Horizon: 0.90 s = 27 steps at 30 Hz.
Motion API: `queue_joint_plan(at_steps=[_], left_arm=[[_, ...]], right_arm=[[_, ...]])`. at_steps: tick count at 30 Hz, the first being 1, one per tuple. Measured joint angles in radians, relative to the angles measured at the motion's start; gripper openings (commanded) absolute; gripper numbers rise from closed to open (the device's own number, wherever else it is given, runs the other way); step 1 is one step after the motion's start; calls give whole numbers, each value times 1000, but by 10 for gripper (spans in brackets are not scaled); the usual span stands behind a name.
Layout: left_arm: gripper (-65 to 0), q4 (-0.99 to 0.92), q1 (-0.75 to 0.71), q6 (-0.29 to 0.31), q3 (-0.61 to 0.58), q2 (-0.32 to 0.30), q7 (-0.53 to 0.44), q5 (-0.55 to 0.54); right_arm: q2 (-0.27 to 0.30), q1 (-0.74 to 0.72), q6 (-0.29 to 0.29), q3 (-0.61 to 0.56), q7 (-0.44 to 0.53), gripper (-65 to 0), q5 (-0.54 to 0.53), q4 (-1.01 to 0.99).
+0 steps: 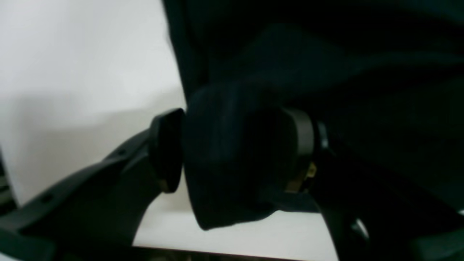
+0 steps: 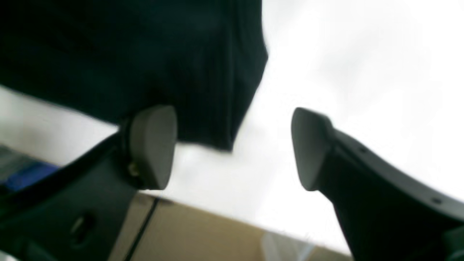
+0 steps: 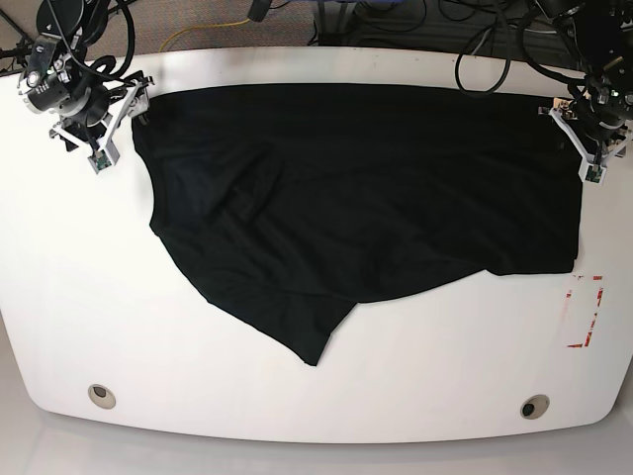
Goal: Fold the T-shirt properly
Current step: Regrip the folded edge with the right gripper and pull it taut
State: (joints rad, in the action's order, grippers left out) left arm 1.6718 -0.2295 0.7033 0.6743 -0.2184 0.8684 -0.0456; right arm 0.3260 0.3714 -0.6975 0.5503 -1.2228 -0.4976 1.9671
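Now spread wide across the white surface (image 3: 59, 297): plain black soft-fabric T-shirt (image 3: 356, 198), rumpled, one pointed flap trailing forward. Left tool (image 1: 235, 152) parted around bunched cloth; right tool (image 2: 233, 148) gaping, gripping nothing.

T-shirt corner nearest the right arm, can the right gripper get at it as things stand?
Probably yes. The right gripper is open, and the T-shirt corner sits just past one pad, partly in the gap, with nothing visibly blocking it.
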Motion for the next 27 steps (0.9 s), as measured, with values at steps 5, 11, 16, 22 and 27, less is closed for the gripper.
queue_joint_plan(at_steps=[5,11,16,22,27], left_arm=[[-290,88,45,1,26,7,63,-108],[-292,159,90,-1,50,2,134,-164],[-292,170,109,0,-5,10,156,-156],[-294,169,69,-3,-14,47,159,-140],[-374,162,11,-3,-14,48,164,-132]], right_arm=[[-39,-10,0,-10,7,-176,-97,10],[-101,-101,1,-50,-2,-176,-139,-3],[-123,-202,-3,-141,2,-176,-162,-60],[-116,-341,0,-183,-4,-178,-148,-224],[-113,-399,1,-182,-4,-206,-143,-344]])
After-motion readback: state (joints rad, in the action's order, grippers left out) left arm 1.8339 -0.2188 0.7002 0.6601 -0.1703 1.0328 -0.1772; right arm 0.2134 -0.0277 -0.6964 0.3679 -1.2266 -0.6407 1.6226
